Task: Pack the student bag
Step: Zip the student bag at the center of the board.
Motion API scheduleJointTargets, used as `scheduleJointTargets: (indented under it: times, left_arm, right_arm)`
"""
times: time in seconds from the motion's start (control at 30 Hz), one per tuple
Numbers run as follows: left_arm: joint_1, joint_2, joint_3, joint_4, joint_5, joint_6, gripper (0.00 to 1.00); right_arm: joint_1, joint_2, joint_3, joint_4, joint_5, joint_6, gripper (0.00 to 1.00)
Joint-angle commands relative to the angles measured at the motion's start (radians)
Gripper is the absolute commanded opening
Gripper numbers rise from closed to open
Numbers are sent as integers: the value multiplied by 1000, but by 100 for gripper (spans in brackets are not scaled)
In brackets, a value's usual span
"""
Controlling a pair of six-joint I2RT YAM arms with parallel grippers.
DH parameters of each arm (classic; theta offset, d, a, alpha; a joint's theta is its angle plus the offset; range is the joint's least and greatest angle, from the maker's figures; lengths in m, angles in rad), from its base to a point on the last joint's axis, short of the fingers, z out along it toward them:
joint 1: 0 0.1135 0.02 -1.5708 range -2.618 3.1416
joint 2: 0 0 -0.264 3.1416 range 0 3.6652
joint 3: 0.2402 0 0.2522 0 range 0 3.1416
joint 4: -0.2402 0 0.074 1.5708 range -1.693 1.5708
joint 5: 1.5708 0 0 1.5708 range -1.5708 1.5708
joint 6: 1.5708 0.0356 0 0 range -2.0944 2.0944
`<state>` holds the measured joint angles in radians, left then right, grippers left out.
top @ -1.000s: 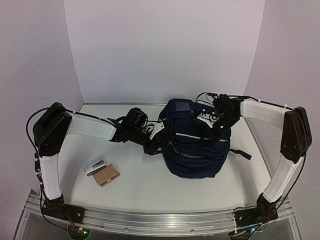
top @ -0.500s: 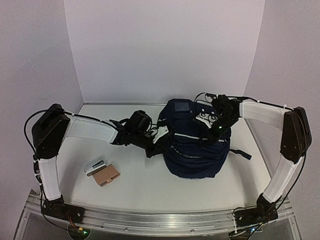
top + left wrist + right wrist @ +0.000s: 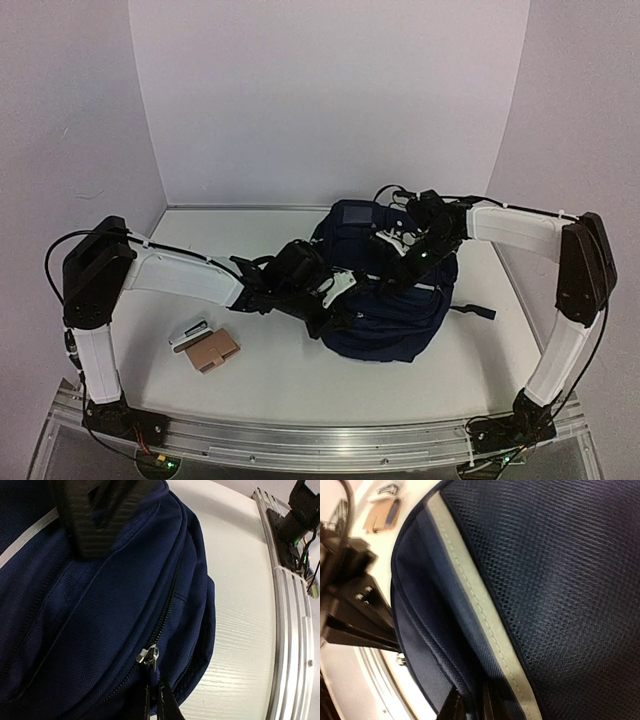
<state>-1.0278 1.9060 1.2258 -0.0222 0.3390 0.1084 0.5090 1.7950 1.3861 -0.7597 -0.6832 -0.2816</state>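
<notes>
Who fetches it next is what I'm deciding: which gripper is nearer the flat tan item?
Left. The left gripper touches the student bag on the side facing the tan item; the right gripper is farther, over the bag's top.

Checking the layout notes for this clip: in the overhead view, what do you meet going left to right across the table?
Small white-and-dark gadget → tan flat pouch → left gripper → navy student bag → the bag's black strap end.
</notes>
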Motion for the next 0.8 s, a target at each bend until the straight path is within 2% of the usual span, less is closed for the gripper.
scheduleJointTargets:
  times: [0.0,0.07,0.17,0.33,0.5,0.63,0.77]
  left_arm:
    - [90,-101,-55,96,10,-157,0]
    - [135,-103,-48,73,5,-170,0]
    - [190,-102,-47,58,15,-183,0]
    - [229,-108,-30,14,20,-142,0]
    - [229,-121,-21,-30,52,-110,0]
    - [214,-125,-24,-37,71,-104,0]
    - [178,-110,-16,-53,57,-69,0]
  right_arm:
    - [-105,-50,32,38,-125,110,56]
    - [-157,-102,30,7,-116,100,73]
    - [-205,-163,10,-69,-53,39,83]
    - [-245,-149,-50,-219,13,-92,82]
    - [-246,-64,-134,-227,-54,-159,75]
    - [-241,14,-134,-129,-186,-96,77]
    - [-225,23,-158,73,-223,56,78]
